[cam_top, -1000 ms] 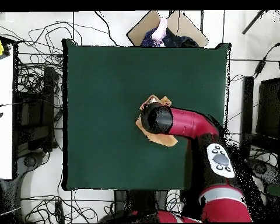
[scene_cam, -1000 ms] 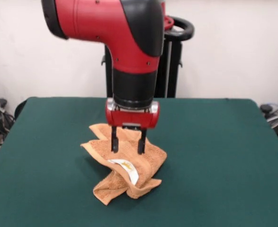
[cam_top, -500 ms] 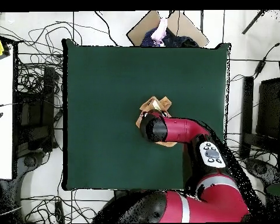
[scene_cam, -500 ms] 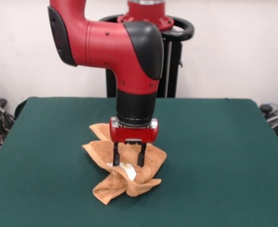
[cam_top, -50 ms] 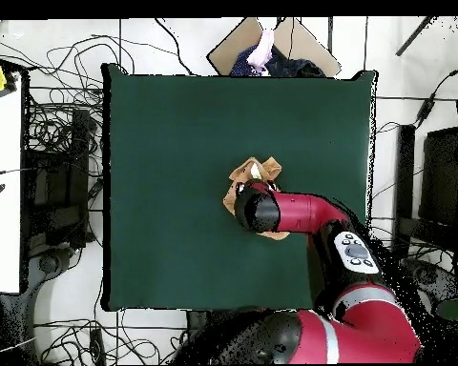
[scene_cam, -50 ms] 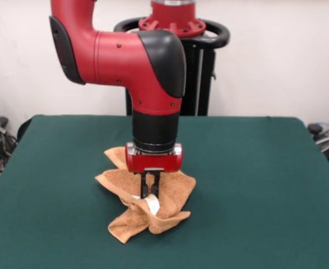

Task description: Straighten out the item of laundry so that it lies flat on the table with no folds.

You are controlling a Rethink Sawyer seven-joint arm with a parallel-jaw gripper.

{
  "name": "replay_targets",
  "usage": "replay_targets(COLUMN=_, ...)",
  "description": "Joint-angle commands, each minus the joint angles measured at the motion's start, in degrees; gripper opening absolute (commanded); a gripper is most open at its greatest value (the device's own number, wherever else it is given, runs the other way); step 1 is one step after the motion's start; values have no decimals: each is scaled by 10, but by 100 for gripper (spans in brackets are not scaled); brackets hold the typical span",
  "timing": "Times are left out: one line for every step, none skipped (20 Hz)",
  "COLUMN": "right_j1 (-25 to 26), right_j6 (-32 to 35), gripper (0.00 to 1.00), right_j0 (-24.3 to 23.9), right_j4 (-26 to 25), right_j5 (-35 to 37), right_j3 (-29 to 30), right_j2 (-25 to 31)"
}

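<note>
Towel point(scene_cam, -50 ms: 147, 204) crumpled in a heap near the middle of the table point(scene_cam, -50 ms: 265, 185), slightly toward the picture's left in the front view, with layers folded over one another and a loose tongue of cloth trailing to the near left. Gripper point(scene_cam, -50 ms: 149, 192) set down into the top of the heap, fingers drawn close together and apparently pinching a fold right at the small white tag point(scene_cam, -50 ms: 152, 205). Probably the grasp-and-lift stage of spreading. Best done by rising slowly so the lower layers peel free under their own weight, then dragging sideways with the hanging edge brushing the table, rather than shaking. Risk judged: thick terry pinched through several layers at once, so the whole bundle may lift as one lump and stay folded. Green top bare around the heap in this view, nothing close enough to snag. Black stand point(scene_cam, -50 ms: 200, 67) behind the far edge, well apart from the work.

From overhead, towel point(cam_top, -50 ms: 255, 172) seen only as tan corners poking out beside the arm's wrist point(cam_top, -50 ms: 258, 210), roughly mid-table and nearer the picture's right edge. Gripper itself hidden under the wrist here. Plenty of open table point(cam_top, -50 ms: 166, 152) toward the picture's left for laying the cloth out. Tangled cables point(cam_top, -50 ms: 61, 143) on the floor and a cardboard piece point(cam_top, -50 ms: 271, 43) past the table's edges, none obstructing.
</note>
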Motion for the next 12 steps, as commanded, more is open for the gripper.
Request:
replay_targets(right_j1=1, right_j6=-24, gripper=0, right_j0=-14, right_j4=-24, right_j5=94, right_j3=52, right_j2=59)
replay_targets(right_j1=-9, right_j6=-22, gripper=0, right_j0=-14, right_j4=-23, right_j5=96, right_j3=59, right_j2=62)
replay_targets(right_j1=-20, right_j6=-16, gripper=0, right_j0=-13, right_j4=-18, right_j5=100, right_j3=67, right_j2=63)
replay_targets(right_j1=-32, right_j6=-12, gripper=0, right_j0=-9, right_j4=-17, right_j5=104, right_j3=73, right_j2=63)
replay_targets(right_j1=-40, right_j6=-5, gripper=0, right_j0=-6, right_j4=-13, right_j5=108, right_j3=79, right_j2=61)
replay_targets(right_j1=-47, right_j6=1, gripper=0, right_j0=-3, right_j4=-11, right_j5=109, right_j3=84, right_j2=57)
replay_targets(right_j1=-55, right_j6=6, gripper=0, right_j0=0, right_j4=-8, right_j5=112, right_j3=89, right_j2=56)
replay_targets(right_j1=-63, right_j6=12, gripper=0, right_j0=4, right_j4=-6, right_j5=115, right_j3=95, right_j2=53)
replay_targets(right_j1=-74, right_j6=21, gripper=0, right_j0=10, right_j4=-2, right_j5=118, right_j3=102, right_j2=48)
replay_targets(right_j1=-88, right_j6=31, gripper=0, right_j0=16, right_j4=3, right_j5=121, right_j3=110, right_j2=44)
replay_targets(right_j1=-102, right_j6=40, gripper=0, right_j0=22, right_j4=11, right_j5=128, right_j3=119, right_j2=41)
replay_targets(right_j1=-122, right_j6=54, gripper=0, right_j0=30, right_j4=17, right_j5=129, right_j3=129, right_j2=36)
